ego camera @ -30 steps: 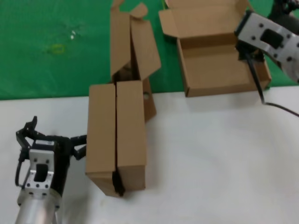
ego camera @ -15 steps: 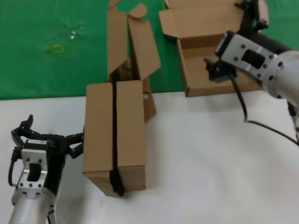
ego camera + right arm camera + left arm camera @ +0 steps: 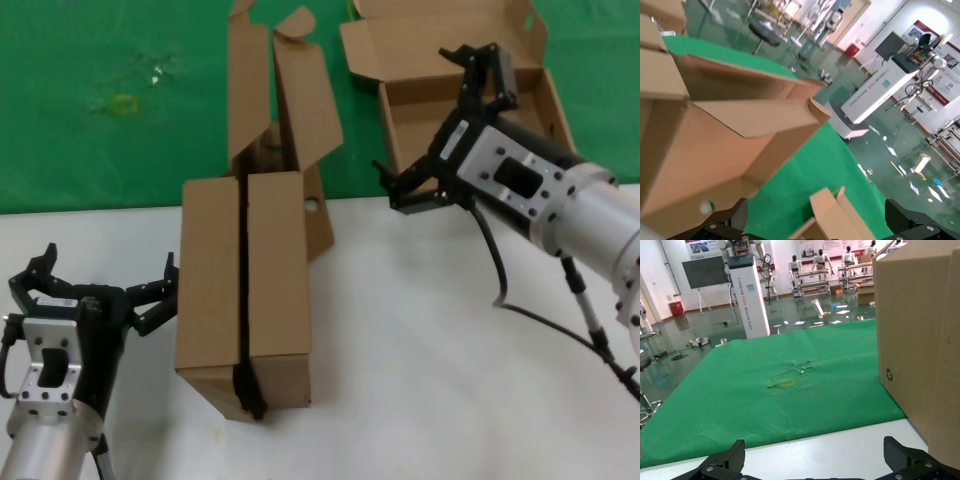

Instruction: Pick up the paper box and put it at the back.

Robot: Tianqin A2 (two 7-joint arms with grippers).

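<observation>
The paper box (image 3: pixel 425 45) is a shallow brown tray with its lid open. It lies on the wrinkled green cloth (image 3: pixel 100 110) at the back right, with its front edge at the cloth's border. Only a corner of it shows at the bottom of the right wrist view (image 3: pixel 715 145). My right gripper (image 3: pixel 435 120) is open and empty, hovering over the box's front left part. My left gripper (image 3: pixel 105 270) is open and empty, low over the white table, just left of the two tall cartons. It shows open in its wrist view (image 3: pixel 815 455).
Two like brown cartons (image 3: pixel 245 290) with tall curled-tab lids stand side by side in the middle, straddling the cloth's edge. One of them shows in the left wrist view (image 3: pixel 920 340), and they also show in the right wrist view (image 3: pixel 840 215). The white tabletop (image 3: pixel 420 350) lies in front.
My right arm has swung from the box's right side leftward to over its front left part. The box has stayed put. My left gripper has drawn back a little from the cartons.
</observation>
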